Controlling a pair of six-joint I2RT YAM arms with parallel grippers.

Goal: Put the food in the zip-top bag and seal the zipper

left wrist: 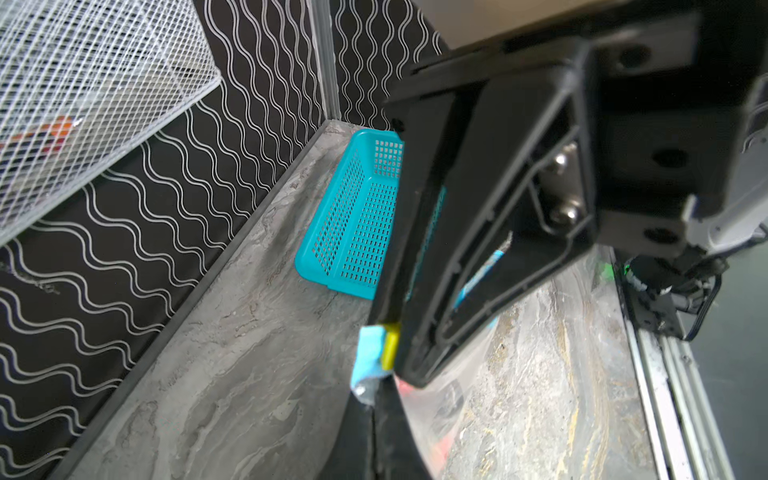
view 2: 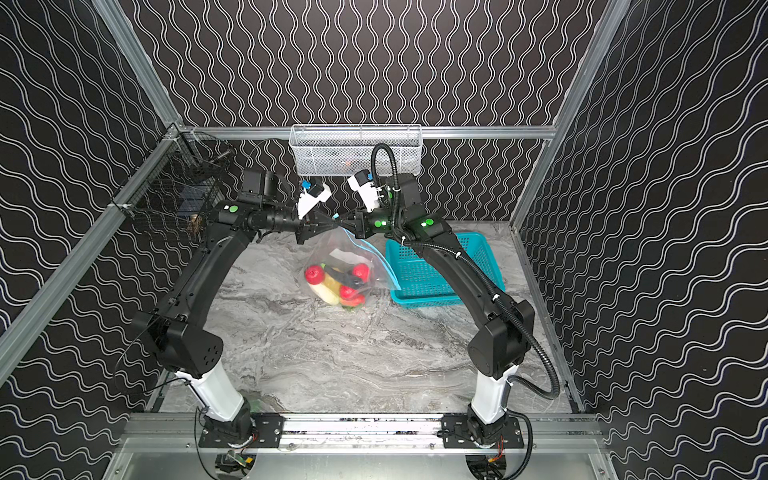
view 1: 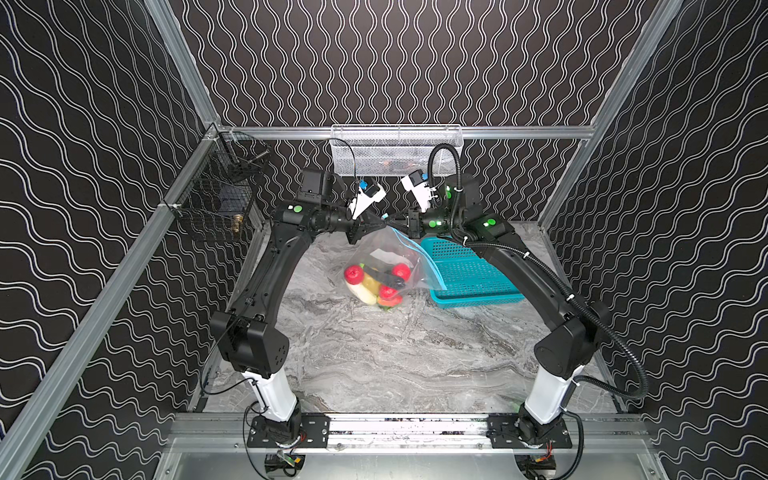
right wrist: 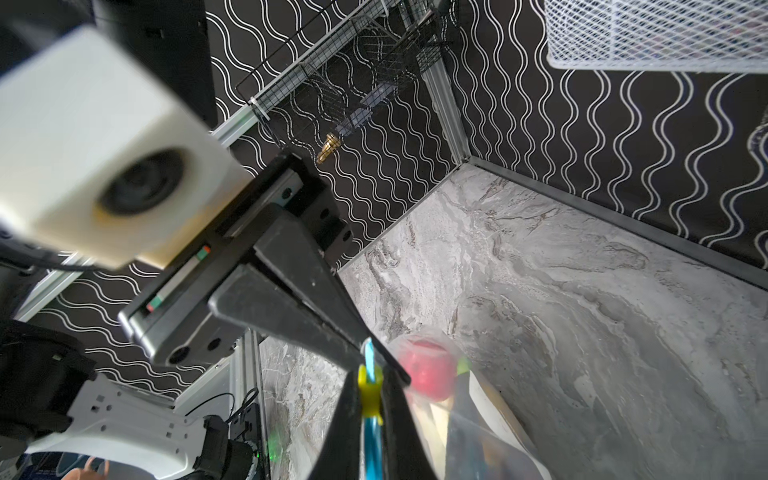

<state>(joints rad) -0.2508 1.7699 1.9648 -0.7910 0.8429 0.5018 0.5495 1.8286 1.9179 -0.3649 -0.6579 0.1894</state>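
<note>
Jaws of both arms are clamped shut nose to nose on one raised corner of the zip-top bag [view 1: 390,253], up over the far corner of the teal basket [view 1: 478,300] on the left arm's side. In the right wrist view the right jaws pinch the yellow slider [right wrist: 369,392], and the left jaws nip the end of the zipper [view 1: 424,257] just beyond it, so the two grips nearly touch. From that corner the zipper's long axis slopes down and toward the robot, running alongside the basket's wall nearest the left arm [view 1: 266,266]. The bag hangs slack beside that wall. The food [view 1: 374,282] is all inside, bunched in the bag's bottom, which rests on the counter [view 1: 374,365] just off the basket's near corner. I judge that the seal depends on the slider travelling down this sloping line away from the left jaws, which anchor the end. The right arm [view 1: 536,282] is already on the slider and on the basket's side. Whether the mouth is already closed cannot be told. Both arms reach forward with their elbows lifted. Their forearms are turned inward, roughly level, and meet tip to tip.
</note>
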